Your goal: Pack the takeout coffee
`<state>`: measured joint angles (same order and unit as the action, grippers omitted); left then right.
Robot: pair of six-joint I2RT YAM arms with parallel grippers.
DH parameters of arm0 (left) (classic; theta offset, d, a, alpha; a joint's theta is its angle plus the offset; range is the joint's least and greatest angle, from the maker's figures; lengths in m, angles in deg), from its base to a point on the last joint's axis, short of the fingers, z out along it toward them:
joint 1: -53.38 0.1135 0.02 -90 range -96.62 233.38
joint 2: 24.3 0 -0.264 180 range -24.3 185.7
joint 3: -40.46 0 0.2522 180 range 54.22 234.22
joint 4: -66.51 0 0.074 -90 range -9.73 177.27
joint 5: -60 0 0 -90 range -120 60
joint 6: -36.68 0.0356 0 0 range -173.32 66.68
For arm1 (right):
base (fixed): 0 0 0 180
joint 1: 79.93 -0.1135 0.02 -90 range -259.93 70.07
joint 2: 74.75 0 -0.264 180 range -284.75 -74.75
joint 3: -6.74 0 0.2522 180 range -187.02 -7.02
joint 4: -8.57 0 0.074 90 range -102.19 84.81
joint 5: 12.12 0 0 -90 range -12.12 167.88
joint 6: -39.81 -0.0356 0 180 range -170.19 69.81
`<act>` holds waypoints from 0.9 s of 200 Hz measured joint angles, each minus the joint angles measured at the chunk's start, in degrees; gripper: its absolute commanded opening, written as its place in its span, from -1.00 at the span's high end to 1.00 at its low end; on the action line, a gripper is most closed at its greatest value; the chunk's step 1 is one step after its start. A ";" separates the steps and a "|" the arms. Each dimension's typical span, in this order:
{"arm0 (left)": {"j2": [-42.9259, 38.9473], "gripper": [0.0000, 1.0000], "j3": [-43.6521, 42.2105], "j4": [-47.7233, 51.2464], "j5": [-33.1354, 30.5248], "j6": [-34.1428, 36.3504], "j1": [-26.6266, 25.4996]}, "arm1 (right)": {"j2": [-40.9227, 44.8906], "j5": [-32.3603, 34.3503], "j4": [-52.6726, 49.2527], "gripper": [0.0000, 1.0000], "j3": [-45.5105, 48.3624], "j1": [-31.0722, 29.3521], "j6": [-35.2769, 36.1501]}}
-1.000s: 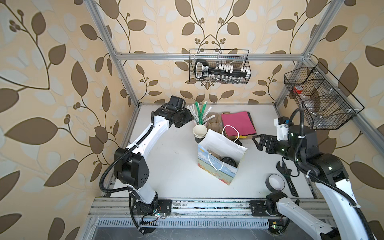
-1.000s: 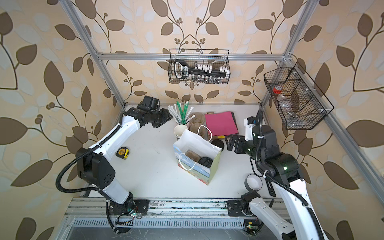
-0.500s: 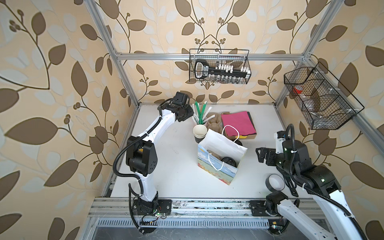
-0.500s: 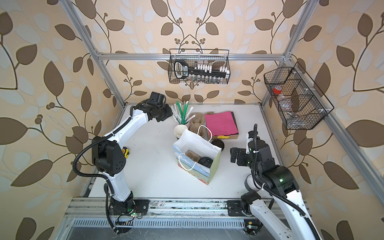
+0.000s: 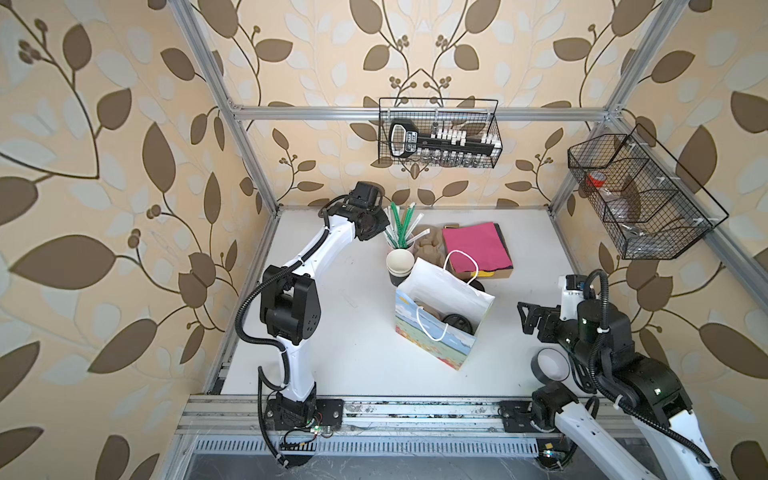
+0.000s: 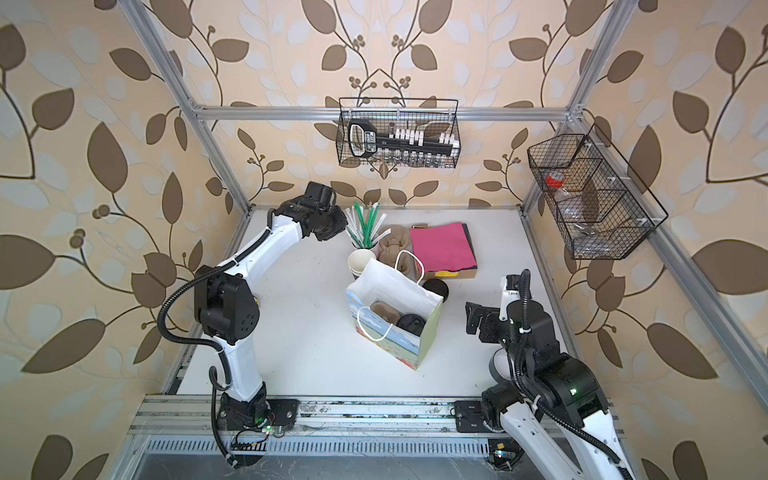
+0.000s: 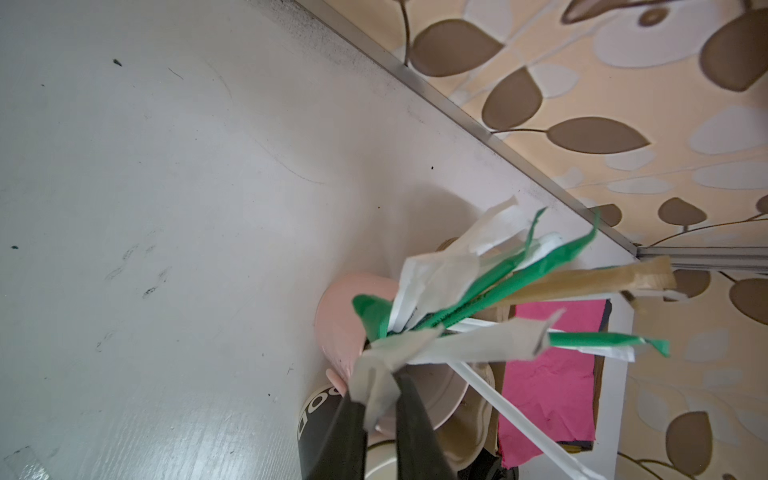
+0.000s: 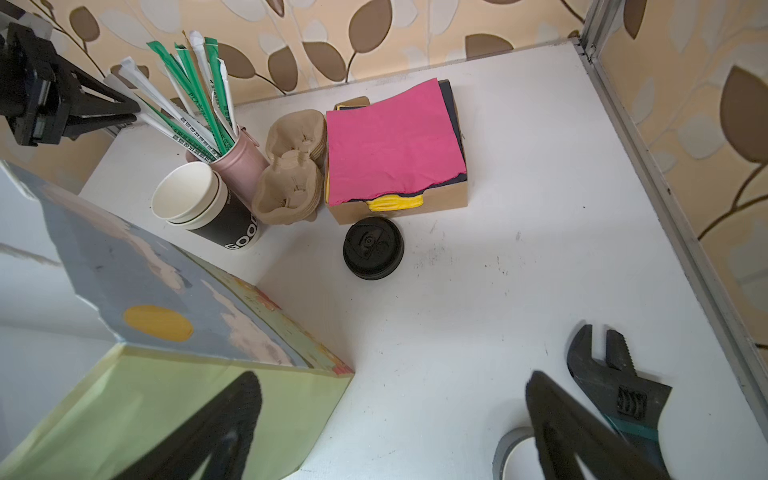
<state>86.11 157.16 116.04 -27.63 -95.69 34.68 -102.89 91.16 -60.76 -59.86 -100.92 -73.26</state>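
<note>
Left wrist view: outstretched left end effector (image 7: 379, 390) tight on a white straw (image 7: 469, 345); right end effector (image 8: 392, 382) wide, empty.

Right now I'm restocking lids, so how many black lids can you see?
2: one black lid inside the paper bag, one loose lid on the table beside the napkin box. Others may hide in the bag.

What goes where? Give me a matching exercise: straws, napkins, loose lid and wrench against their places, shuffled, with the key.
1 wrapped straws
2 pink napkins
3 loose black lid
4 wrench

A inside the cardboard box
B on the table beside that box
C standing in the pink cup
D next to the tape roll

Pairs: 1-C, 2-A, 3-B, 4-D
</note>
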 measured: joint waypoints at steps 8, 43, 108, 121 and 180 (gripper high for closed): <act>0.00 0.79 0.07 -0.02 0.00 0.00 0.00 | 0.00 0.04 0.17 -1.00 0.02 -0.02 0.00; 0.00 0.92 0.17 0.04 0.02 -0.15 -0.09 | 0.00 0.02 0.72 -1.00 0.02 -0.02 0.00; 0.00 1.00 0.37 0.24 0.20 -0.22 -0.50 | 0.00 0.02 1.01 -1.00 0.04 -0.02 0.00; 0.00 1.00 0.37 0.24 0.20 -0.22 -0.83 | 0.00 0.02 1.03 -1.00 0.04 -0.02 0.00; -2.16 1.00 0.37 0.42 0.02 -0.02 -1.64 | 0.00 0.02 1.36 -1.00 0.57 -0.02 0.02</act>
<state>83.95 157.53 116.45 -27.61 -95.71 33.04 -102.89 91.18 -59.41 -59.29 -100.95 -73.24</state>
